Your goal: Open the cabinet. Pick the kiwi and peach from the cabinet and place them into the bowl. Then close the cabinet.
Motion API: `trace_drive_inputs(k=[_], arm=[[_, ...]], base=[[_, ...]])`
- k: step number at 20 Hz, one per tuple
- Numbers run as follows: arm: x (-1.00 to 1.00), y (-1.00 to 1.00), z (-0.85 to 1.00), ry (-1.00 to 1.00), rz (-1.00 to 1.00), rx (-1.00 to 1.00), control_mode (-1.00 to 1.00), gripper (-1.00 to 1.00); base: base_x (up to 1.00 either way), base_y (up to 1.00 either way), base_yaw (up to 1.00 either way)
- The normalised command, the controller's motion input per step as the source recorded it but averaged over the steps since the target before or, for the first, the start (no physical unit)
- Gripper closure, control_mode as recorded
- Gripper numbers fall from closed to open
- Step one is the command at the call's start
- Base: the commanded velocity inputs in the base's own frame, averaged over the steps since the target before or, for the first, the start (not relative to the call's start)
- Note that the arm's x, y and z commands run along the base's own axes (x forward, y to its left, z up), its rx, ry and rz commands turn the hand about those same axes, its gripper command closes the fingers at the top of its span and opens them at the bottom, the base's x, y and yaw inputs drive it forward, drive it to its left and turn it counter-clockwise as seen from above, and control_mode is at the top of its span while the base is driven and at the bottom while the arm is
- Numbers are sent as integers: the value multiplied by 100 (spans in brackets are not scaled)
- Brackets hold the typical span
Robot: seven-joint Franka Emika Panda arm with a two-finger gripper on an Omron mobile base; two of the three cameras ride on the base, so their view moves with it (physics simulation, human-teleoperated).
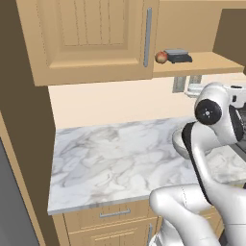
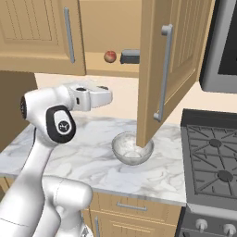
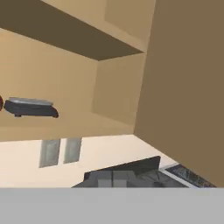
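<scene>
With the cabinet (image 2: 171, 69) right door swung open, peach (image 2: 109, 56) sits on its shelf beside a dark block (image 2: 130, 57); bowl (image 2: 132, 149) below; gripper jaws closed, empty.

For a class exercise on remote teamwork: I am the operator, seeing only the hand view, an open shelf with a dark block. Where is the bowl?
Observer: The bowl sits on the marble counter, below the open door.
Operator: And the peach?
Observer: The peach rests on the shelf, just left of the dark block.
Operator: The other door?
Observer: The left door is shut.
</scene>
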Motion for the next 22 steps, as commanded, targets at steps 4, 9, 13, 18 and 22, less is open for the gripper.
trace_drive_inputs(k=[4, 9, 13, 18, 22], arm=[[48, 51, -5, 10, 35, 0, -100, 100], [48, 40, 0, 0, 29, 0, -100, 100], [21, 35, 0, 0, 6, 0, -100, 100], [7, 31, 9, 0, 0, 0, -100, 100], [13, 38, 16, 0, 0, 0, -100, 100]], base=[[0, 0, 0], [0, 0, 0], [0, 0, 0], [0, 0, 0], [0, 0, 0]])
